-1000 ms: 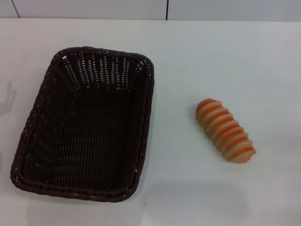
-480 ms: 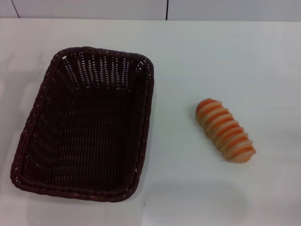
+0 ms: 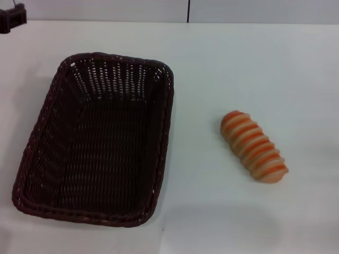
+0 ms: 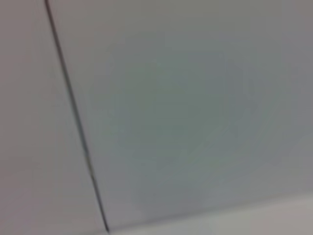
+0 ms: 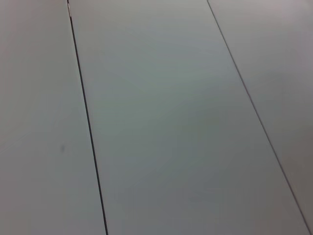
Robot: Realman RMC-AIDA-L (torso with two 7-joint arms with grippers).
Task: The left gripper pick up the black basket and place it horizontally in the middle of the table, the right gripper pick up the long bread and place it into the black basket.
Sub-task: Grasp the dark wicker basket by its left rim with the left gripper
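Head view: the black basket (image 3: 95, 140) sits on the white worktop (image 3: 254, 69), on the robot's left side, long axis running front-to-back w/ a slight tilt, open side up, nothing inside it. Its braided rim is fully visible all round; the far short wall shows light through the weave. The long bread (image 3: 254, 146) lies on the worktop to the robot's right of the basket, well apart from it, angled so 1 end points toward the far left and the other toward the near right; orange grooves alternate w/ pale ridges along its length. At the far left corner of the head view a small dark piece of the left gripper (image 3: 12, 17) pokes in above the worktop's back edge, far from the basket and not touching it; too little shows, so jaws' state: cannot tell. Right gripper isn't visible in any view. Left wrist view shows only blurred pale panels w/ 1 dark seam; right wrist view shows pale panels w/ 2 dark seams, no task items in either.
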